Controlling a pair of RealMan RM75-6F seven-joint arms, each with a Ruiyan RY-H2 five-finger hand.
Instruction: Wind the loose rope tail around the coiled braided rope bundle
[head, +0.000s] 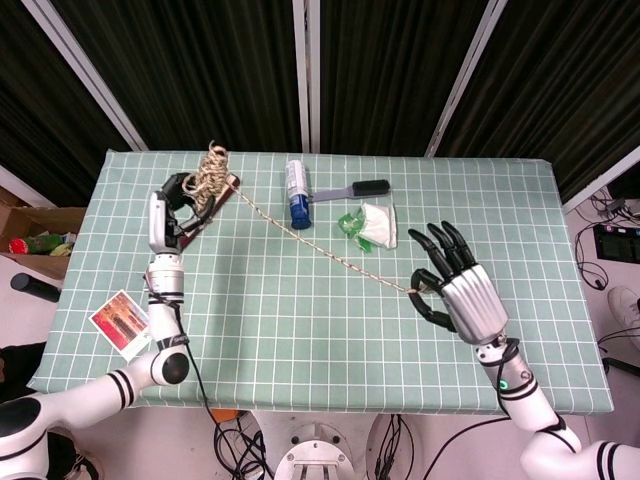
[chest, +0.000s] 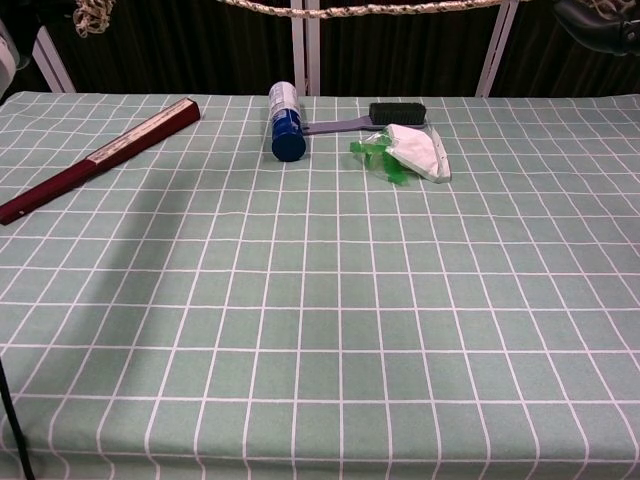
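The coiled rope bundle (head: 208, 168) is gripped in the left hand (head: 172, 208), held up above the far left corner of the tabletop (head: 300, 330), with the loops bunched at the fingers. From that hand the loose rope tail (head: 320, 245) is stretched taut, running diagonally away toward the right hand (head: 455, 295). There the end of the tail is pinched at the thumb side, while the other fingers (head: 445, 245) are spread and pointed upward. In the chest view, the same tail is seen as a nearly level line across the very top, well above the tabletop, and only a dark edge of the right hand is caught at the upper right corner.

Under the stretched tail, between the two hands, a blue-capped spray can (head: 297, 193) is laid on its side. Just beyond it, toward the right hand, a dark brush (head: 358, 188) with a pale handle is seen, and a white and green packet (head: 372, 225) is found beside that. Below the left hand, a long dark red folded fan (chest: 100, 155) lies diagonally on the cloth. Near the left forearm, a small printed card (head: 124, 322) rests at the tabletop's edge.
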